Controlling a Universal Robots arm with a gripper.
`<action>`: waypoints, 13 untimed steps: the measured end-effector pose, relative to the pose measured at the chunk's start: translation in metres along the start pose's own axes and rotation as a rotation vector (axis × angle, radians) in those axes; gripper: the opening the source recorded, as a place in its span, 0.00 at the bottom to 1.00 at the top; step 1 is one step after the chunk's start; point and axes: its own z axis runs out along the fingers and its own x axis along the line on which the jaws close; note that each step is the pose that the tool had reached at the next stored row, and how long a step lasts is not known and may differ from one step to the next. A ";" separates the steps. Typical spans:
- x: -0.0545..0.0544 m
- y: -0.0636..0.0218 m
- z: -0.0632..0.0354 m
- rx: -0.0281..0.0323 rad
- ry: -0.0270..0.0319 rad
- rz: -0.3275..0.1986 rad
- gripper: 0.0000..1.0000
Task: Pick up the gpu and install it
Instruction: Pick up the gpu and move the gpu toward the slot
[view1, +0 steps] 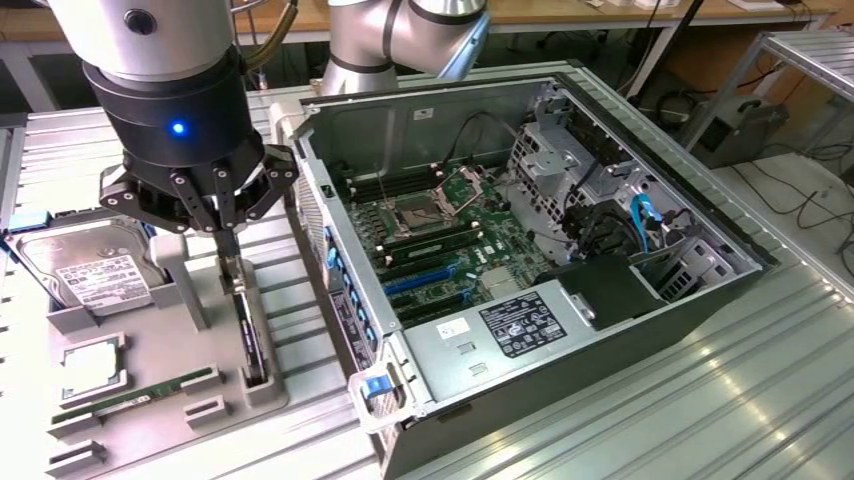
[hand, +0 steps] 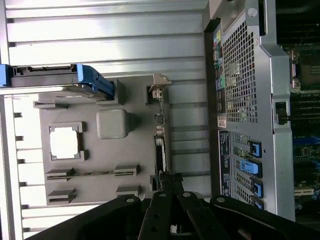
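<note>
The gpu (view1: 247, 335) stands on its edge in a slot of the grey holder tray (view1: 150, 425), thin and dark, to the exterior view's left of the open computer case (view1: 461, 350). My gripper (view1: 227, 258) hangs straight over the card's far end, its fingers drawn together just above the card's top edge. In the wrist view the gpu (hand: 159, 147) appears edge-on, running away from the gripper (hand: 167, 179), whose fingers are shut above its near end. Blue expansion slots (view1: 424, 280) lie on the motherboard (view1: 441, 225) inside the case.
The holder tray (hand: 130, 160) also carries a silver hard drive (view1: 87, 272) in a blue frame, a square chip (view1: 87, 362) and a green memory stick (view1: 140, 388). The case's rear wall (hand: 240, 85) stands close beside the tray. A second arm's base (view1: 387, 40) sits behind the case.
</note>
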 end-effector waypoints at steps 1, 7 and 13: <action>0.000 0.0000 0.0000 0.0000 0.0000 0.000 0.17; 0.000 -0.0009 0.0068 0.0000 0.0000 0.000 0.36; 0.000 -0.0085 0.0239 0.0001 0.0006 0.000 0.36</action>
